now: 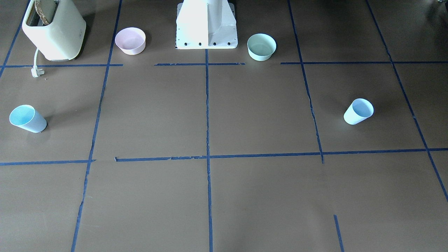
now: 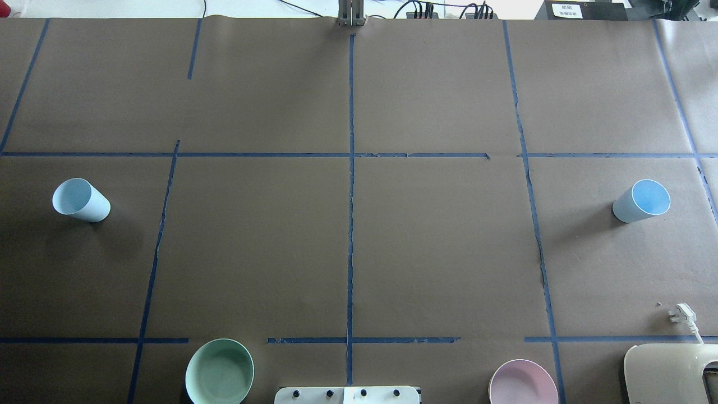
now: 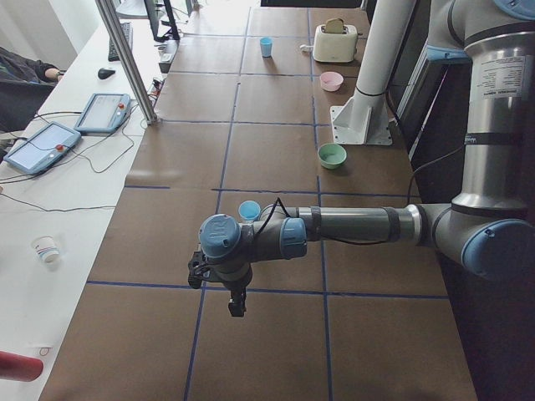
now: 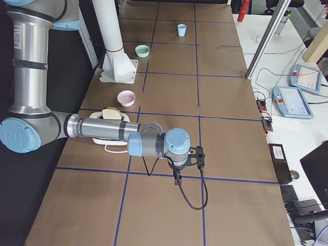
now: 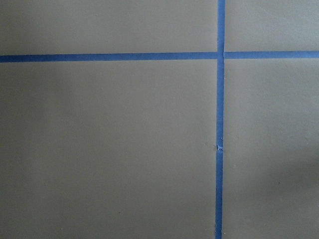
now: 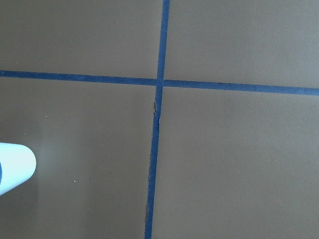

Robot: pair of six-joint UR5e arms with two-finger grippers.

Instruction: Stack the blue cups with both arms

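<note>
Two pale blue cups stand mouth up, far apart on the brown table. One cup (image 2: 81, 200) is on my left side and also shows in the front view (image 1: 358, 111) and the left side view (image 3: 249, 210). The other cup (image 2: 641, 201) is on my right side and also shows in the front view (image 1: 27, 118); its edge shows in the right wrist view (image 6: 12, 167). My left gripper (image 3: 236, 305) hangs above the table near the left cup. My right gripper (image 4: 177, 179) hangs above the table's right part. I cannot tell whether either gripper is open or shut.
A mint-green bowl (image 2: 219, 371) and a pink bowl (image 2: 523, 384) sit on either side of the white pedestal (image 1: 206, 24). A cream toaster (image 1: 54, 29) holding bread stands at my near right, its plug (image 1: 36, 71) lying loose on the table. Blue tape lines grid the table.
</note>
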